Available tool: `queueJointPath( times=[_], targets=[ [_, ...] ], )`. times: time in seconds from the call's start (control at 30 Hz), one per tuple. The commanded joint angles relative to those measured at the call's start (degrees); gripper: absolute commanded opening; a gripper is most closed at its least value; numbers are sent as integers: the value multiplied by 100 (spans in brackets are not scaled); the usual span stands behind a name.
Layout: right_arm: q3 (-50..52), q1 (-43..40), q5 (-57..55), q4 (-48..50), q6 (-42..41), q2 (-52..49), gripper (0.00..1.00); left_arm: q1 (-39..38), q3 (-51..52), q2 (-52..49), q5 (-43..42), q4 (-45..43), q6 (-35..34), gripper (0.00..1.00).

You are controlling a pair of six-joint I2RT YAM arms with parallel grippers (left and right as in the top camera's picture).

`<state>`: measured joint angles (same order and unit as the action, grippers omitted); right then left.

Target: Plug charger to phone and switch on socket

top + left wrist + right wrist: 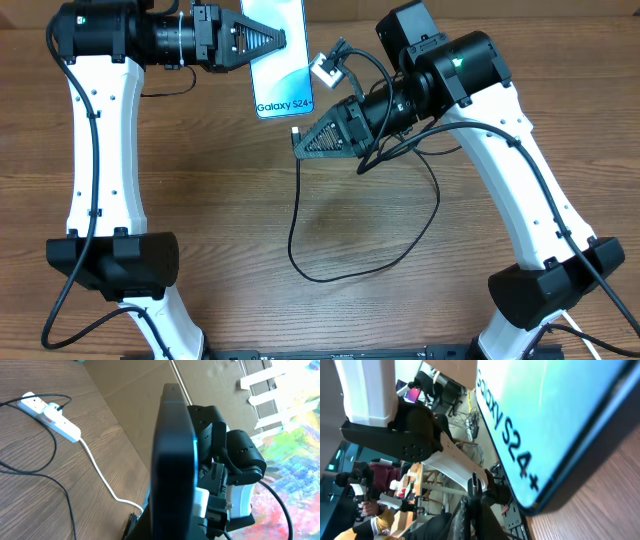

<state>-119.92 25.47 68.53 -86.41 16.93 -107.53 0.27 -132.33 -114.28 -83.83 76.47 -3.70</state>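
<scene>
The brown wood-grain surface (230, 200) fills the scene. On it stand two white-and-black robot arms, the left arm (100, 150) and the right arm (520, 170), both reaching toward the far centre.

The slim rectangular phone (285, 75), with a lit blue-teal screen and black edges, is at the far centre with its screen facing up, showing "Galaxy S24+". The left end effector (270, 40) is pressed together on the phone from the left, one black triangular finger lying across the screen. In the left wrist view the phone (172, 460) is seen edge-on as a dark slab, with the right arm behind it. In the right wrist view the bright screen (545, 420) hangs above the wood.

The white elongated power strip (52, 416) appears only in the left wrist view, lying flat on the surface. Its thick white cord (97, 472) trails off one end, and a thin black lead meets the strip close to the other end.

The long thin black charger cable (292, 235) hangs from the right end effector (300, 142), loops across the middle of the surface and rises again on the right. That end effector is pinched shut on the cable just behind its small connector tip (295, 131). The tip sits just beside the near edge of the phone, and a narrow gap appears to separate them.
</scene>
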Motion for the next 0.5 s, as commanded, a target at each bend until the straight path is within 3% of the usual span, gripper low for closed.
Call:
queueJointPath(
  times=[0.0,0.3,0.47],
  targets=[
    [7,-11,210,101,-42,162,4,2,-13,17,-328,-20,-258,4],
    [7,-11,212,131,-50,162,4,-7,-13,17,-487,-2,-317,4],
    [7,-11,212,393,-455,162,4,-11,-13,17,-494,-2,-313,4]
  ],
)
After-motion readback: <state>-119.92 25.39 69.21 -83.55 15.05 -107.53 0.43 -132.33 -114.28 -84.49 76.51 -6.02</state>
